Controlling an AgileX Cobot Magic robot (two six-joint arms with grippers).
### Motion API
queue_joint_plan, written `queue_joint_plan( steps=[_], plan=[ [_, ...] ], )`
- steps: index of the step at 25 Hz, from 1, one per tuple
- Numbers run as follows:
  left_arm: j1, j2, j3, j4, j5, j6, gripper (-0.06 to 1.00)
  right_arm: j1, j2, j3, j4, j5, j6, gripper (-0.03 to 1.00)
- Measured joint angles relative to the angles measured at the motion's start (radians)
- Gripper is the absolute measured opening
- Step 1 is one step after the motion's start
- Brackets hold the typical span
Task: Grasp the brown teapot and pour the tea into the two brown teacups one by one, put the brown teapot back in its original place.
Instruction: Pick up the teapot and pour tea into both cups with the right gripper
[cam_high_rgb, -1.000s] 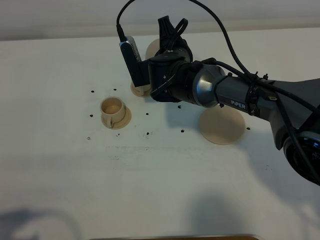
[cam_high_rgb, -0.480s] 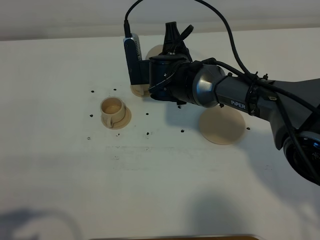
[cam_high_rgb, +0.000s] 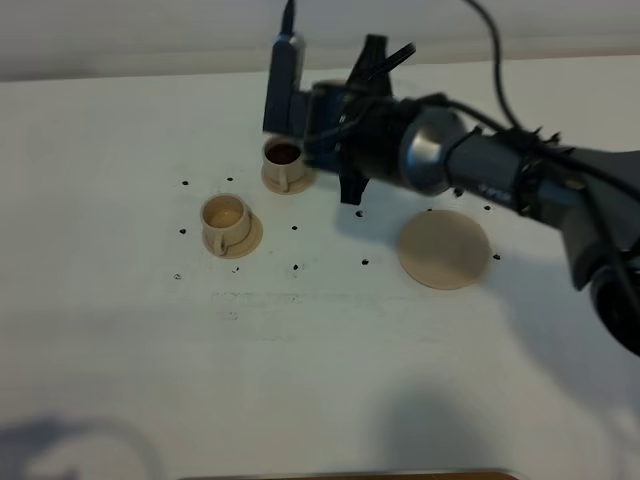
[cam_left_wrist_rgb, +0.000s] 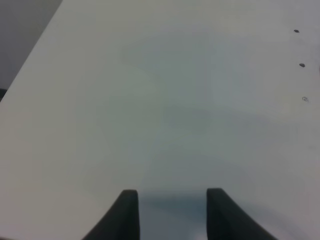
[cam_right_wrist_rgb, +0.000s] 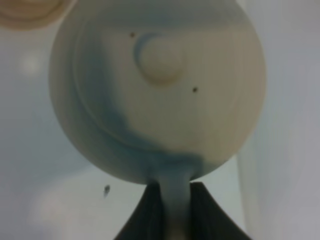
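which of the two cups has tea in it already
The rear teacup, the one farther back and to the right: its inside is dark brown with liquid. The front-left teacup shows only a pale tan, empty-looking interior.

From above, teapot (cam_right_wrist_rgb: 160, 90) mostly hidden behind blurred right arm (cam_high_rgb: 500, 170); wrist view soft, handle (cam_right_wrist_rgb: 175, 205) cut by edge.

A white table (cam_high_rgb: 300, 390) (dotted with small dark specks (cam_high_rgb: 295, 267)) fills the scene, a greyish wall (cam_high_rgb: 120, 30) behind it.
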Motion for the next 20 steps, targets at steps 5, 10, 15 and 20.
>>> queue_joint_plan(
  steps=[5, 10, 15, 20],
  plan=[
    [0.000, 0.000, 0.000, 0.000, 0.000, 0.000, 0.31, -0.034, -0.041, -0.019, 0.256, 0.061, 0.016, 0.11],
    [0.000, 0.000, 0.000, 0.000, 0.000, 0.000, 0.31, -0.087, -0.053, -0.029, 0.497, 0.067, 0.033, 0.11],
    [0.000, 0.000, 0.000, 0.000, 0.000, 0.000, 0.31, -0.126, -0.049, -0.029, 0.583, 0.040, 0.034, 0.11],
    [0.000, 0.000, 0.000, 0.000, 0.000, 0.000, 0.31, -0.146, -0.010, -0.033, 0.630, 0.018, 0.032, 0.11]
  ],
)
